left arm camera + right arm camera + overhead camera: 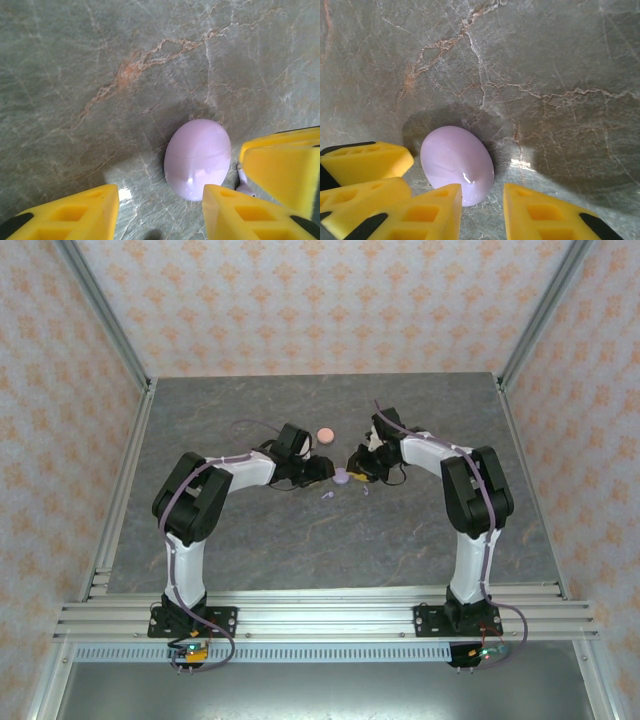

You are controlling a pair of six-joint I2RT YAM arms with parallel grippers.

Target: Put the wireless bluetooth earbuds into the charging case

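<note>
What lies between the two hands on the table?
The lilac case sits on the table between the left hand and the right hand in the top view; both wrist views show it too.

The grey veined surface point(300, 540) carried a lilac case point(341, 477), a pink case point(325, 434) farther back, and lilac earbuds point(327, 494) nearby.

The tabletop point(300, 540) is a grey stone-pattern surface with rust-coloured veins. Patterned wall panels point(320, 300) enclose its far, left and right edges. Aluminium rails point(330, 620) span its near edge.
</note>
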